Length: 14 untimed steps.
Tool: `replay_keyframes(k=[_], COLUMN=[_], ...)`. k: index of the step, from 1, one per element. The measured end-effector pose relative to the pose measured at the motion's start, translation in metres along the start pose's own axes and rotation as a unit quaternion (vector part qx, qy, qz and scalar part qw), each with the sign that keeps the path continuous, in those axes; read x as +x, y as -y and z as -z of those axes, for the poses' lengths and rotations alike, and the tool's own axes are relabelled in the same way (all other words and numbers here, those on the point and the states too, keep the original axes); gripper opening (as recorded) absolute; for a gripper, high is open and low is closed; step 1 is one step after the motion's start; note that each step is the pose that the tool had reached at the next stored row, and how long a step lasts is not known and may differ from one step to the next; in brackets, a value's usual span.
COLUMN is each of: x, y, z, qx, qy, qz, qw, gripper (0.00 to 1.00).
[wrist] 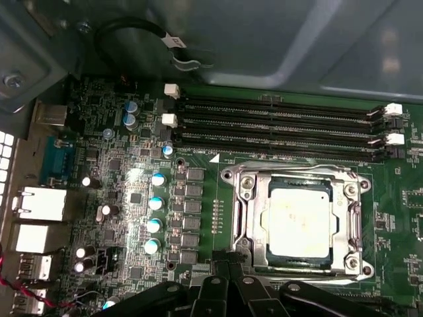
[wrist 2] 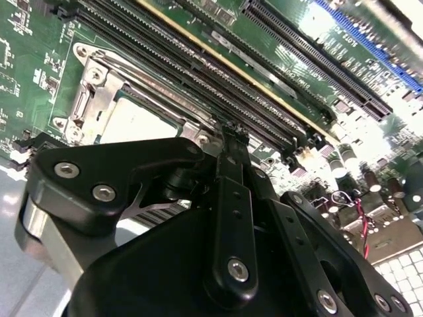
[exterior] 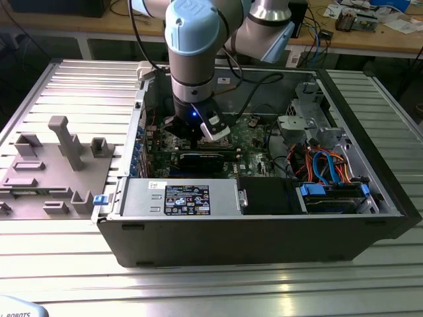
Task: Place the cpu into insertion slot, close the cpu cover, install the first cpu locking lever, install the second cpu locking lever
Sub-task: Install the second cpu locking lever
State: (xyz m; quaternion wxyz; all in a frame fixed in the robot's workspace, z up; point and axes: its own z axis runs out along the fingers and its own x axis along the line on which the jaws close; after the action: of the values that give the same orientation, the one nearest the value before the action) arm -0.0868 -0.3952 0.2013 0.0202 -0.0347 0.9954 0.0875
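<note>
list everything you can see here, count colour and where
computer case: one, dark grey, lying open on the ribbed metal table
motherboard: one, green, inside the case
cpu: one, pale silvery, seated in the insertion slot
cpu cover: one, silvery frame, down around the cpu
memory slots: several, black, long, beside the socket
capacitors: several, blue-topped, beside the socket
cables: several, blue and orange, at the exterior view's right
fixture tray: one, grey, on the table at the exterior view's left
robot arm: one, pale blue and grey, reaching into the case
gripper: one, black, over the board beside the socket
</note>
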Motion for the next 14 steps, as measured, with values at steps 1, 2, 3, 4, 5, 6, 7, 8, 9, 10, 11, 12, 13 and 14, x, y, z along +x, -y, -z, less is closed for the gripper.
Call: replay_keyframes(k=[1, 2, 3, 4, 5, 6, 7, 8, 9, 10, 11, 12, 13, 14], x=[0.0001, 0.0001, 0.0001, 0.0001, 0.0001, 0.0001, 0.0, -0.0001, -0.0008, -0.0044, -0.0078, -0.0114, -0.0155, -0.0186], y=[-0.0001, -0.0001, -0.0001, -0.0001, -0.0001, -0.0001, -0.0005, -0.0009, -0.0014, -0.0014, -0.0013, -0.0015, -0.002, -0.0025], z=[-0.0005, -0.0009, -0.001, -0.001, -0.001, -0.001, 0.0004, 0.0023, 0.0067, 0.0071, 0.0069, 0.0068, 0.0066, 0.0063], qx=[-0.0005, -0.0008, -0.0007, -0.0007, -0.0007, -0.0007, -0.0005, 0.0002, 0.0021, 0.0031, 0.0033, 0.0038, 0.0045, 0.0052], qy=[0.0, 0.0, -0.0001, -0.0001, -0.0001, 0.0, 0.0003, 0.0004, 0.0, -0.0008, -0.0021, -0.0037, -0.0057, -0.0071], qz=[0.0, 0.0, 0.0, 0.0, 0.0, 0.0, 0.0, 0.0, 0.0, 0.0, 0.0, 0.0, -0.001, -0.001], qw=[1.0, 1.0, 1.0, 1.0, 1.0, 1.0, 1.0, 1.0, 1.0, 0.99999, 0.99999, 0.99999, 0.99997, 0.99996], gripper=[0.11, 0.11, 0.11, 0.11, 0.11, 0.11, 0.11, 0.11, 0.11, 0.11, 0.11, 0.11, 0.11, 0.11])
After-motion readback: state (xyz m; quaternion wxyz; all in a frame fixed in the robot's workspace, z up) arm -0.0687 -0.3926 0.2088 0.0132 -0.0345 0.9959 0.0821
